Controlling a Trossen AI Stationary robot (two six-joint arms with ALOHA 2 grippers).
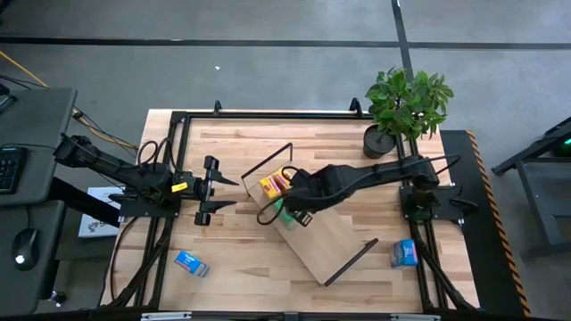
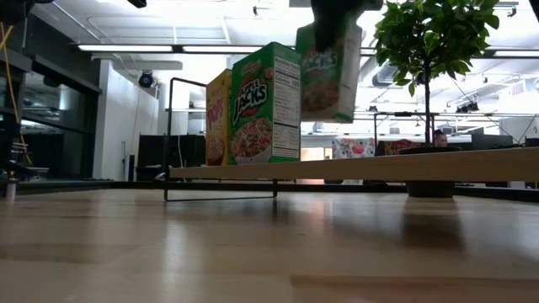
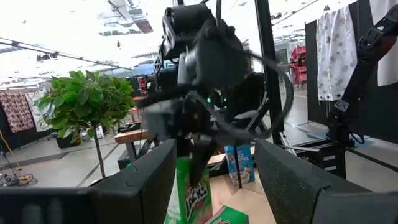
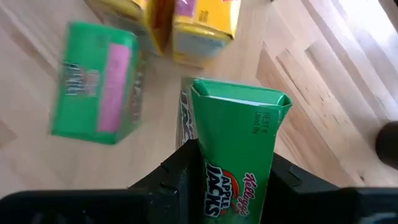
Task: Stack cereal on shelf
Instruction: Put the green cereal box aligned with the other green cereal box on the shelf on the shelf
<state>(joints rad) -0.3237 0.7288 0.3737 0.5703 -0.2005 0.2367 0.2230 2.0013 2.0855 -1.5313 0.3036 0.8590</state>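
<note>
Cardboard box (image 4: pixel 239 143) in right claw (image 4: pixel 230 180)

both arms are finished in matte black, with slender links joined by bulkier rounded housings. a yellow marking is carried near the wrist of the left arm (image 1: pixel 134 178). black cables are looped along the right arm (image 1: pixel 375 176). each end effector is fitted with two flat, angular black fingers (image 3: pixel 292 180). each arm is mounted on a black base.

My right claw (image 4: pixel 233 180) holds a green cereal box (image 4: pixel 239 146) with red and white lettering. Beside it stand a green box (image 2: pixel 265 105) and a yellow box (image 2: pixel 218 118) on the pale wood shelf (image 2: pixel 379 167).
</note>
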